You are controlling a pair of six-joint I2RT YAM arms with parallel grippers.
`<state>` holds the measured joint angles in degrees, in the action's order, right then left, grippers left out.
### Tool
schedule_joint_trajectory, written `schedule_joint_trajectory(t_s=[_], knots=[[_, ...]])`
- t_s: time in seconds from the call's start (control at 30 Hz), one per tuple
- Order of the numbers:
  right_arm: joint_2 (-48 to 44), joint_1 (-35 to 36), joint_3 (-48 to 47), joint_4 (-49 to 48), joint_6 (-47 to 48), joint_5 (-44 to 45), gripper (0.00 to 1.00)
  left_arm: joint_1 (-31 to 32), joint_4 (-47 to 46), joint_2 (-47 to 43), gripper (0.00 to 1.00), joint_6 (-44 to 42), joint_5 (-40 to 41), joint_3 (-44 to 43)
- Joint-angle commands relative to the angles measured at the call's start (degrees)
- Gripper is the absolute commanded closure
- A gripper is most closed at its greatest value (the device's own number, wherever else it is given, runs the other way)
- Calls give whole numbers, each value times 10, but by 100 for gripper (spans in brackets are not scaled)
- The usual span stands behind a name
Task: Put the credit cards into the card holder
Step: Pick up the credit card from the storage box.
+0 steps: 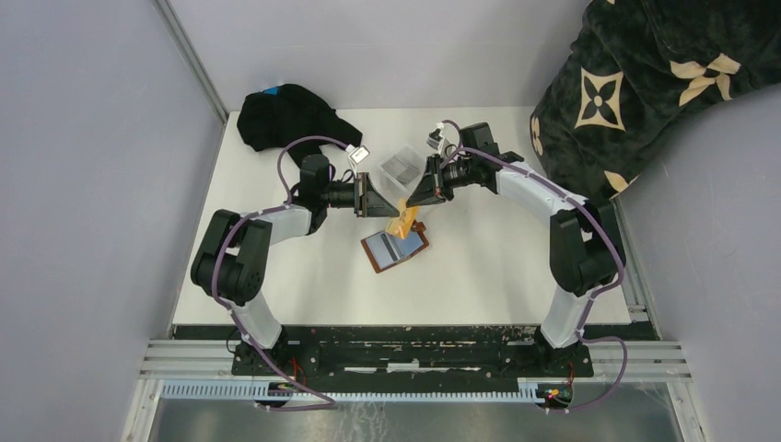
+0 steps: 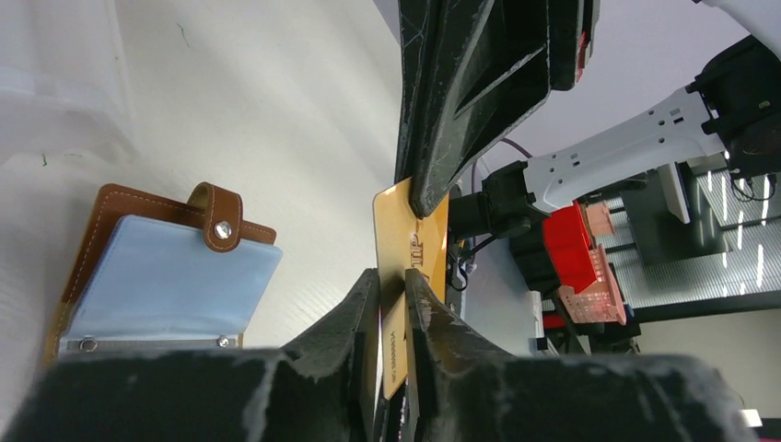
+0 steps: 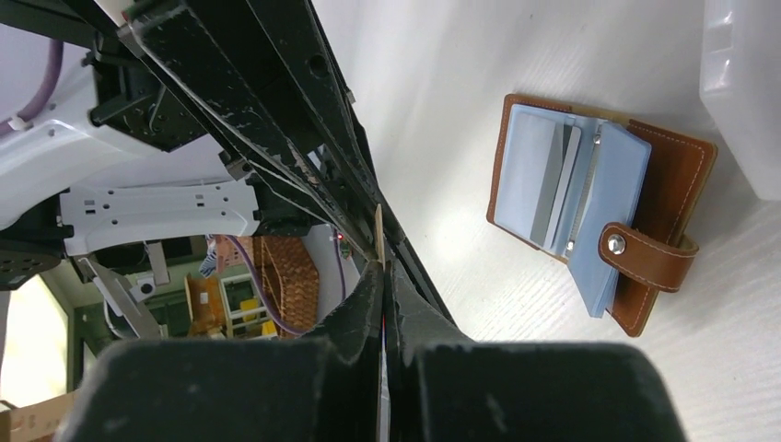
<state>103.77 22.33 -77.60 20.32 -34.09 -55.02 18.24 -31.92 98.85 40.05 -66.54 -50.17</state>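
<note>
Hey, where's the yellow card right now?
The yellow card is mid-table in the top view, pinched between both grippers' fingers, above the open brown card holder.

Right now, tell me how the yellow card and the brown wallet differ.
The yellow card is held up on edge between both pincers, left pincer and right pincer; the brown wallet lies flat and open on the table. The card is a thin, stiff single piece; the wallet is leather with pale blue sleeves and a snap tab. Both are small and rectangular.

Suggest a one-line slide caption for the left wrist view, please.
Both grippers pinch one yellow-orange card upright between them, beside the open brown card holder on the white table.
</note>
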Motion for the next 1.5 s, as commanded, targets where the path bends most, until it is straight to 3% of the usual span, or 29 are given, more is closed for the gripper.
schedule_joint_trajectory(t_s=[0.0, 0.1, 0.37, 0.5, 0.6, 0.8, 1.03, 1.23, 1.47], knots=[[15, -5, -33, -65, -20, -17, 99, 4, -31, 6, 84, 32, -32, 4], [24, -6, -37, -80, -32, -23, 99, 4, -53, 12, 97, 50, -32, 7], [36, -9, -49, -79, -31, -15, 99, 3, -174, 35, 97, 145, -7, 38], [43, -13, -62, -49, -12, 5, 82, 2, -174, 23, 97, 147, 46, 63], [45, -17, -79, -16, 13, 33, 66, 2, -122, 6, 97, 119, 93, 73], [36, -19, -115, 57, 85, 189, 55, 2, -31, -58, 97, 74, 220, 105], [51, -11, -172, 127, 183, 430, 54, 5, -5, -134, 97, 98, 337, 165], [98, 7, -221, 138, 250, 565, 53, 28, 9, -176, 97, 118, 406, 204], [160, 8, -273, 129, 278, 594, 52, 66, 18, -194, 97, 140, 473, 234]])
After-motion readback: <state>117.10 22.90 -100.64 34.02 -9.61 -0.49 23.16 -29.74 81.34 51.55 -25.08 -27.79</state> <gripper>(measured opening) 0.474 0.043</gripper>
